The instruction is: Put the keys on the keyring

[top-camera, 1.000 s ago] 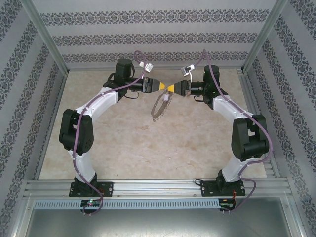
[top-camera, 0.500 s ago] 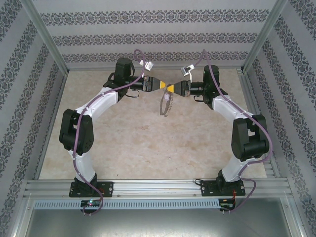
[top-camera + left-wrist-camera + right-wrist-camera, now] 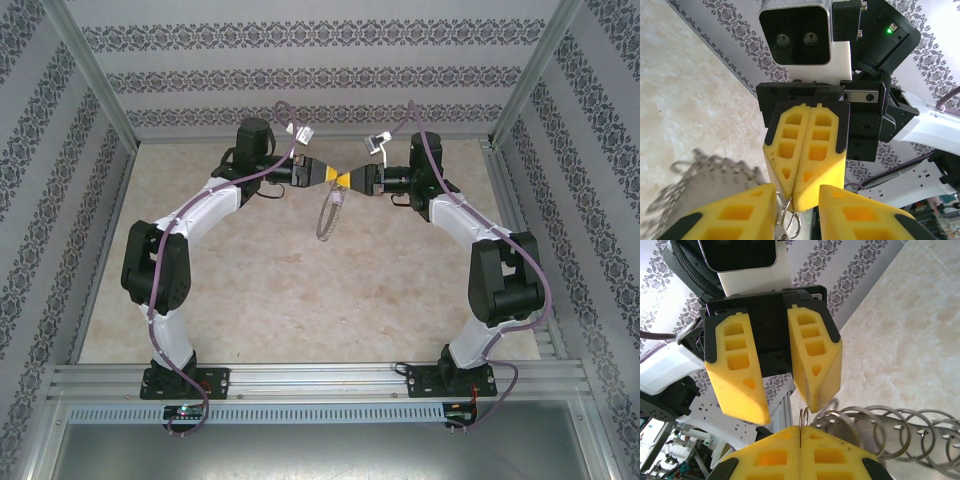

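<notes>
No legible text, no labels or brands, no numbers, nothing readable anywhere

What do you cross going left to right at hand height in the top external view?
Order: left arm → left hand → right hand → right arm. The keyring hangs below where the hands meet, so it is left out.

The top camera looks steeply down from behind the bases (image 3: 185,380); near its 12 o'clock, the wrist cameras (image 3: 795,35) face each other closely, sharing the left gripper (image 3: 333,177), right gripper (image 3: 347,179) and keyring (image 3: 326,215)
</notes>
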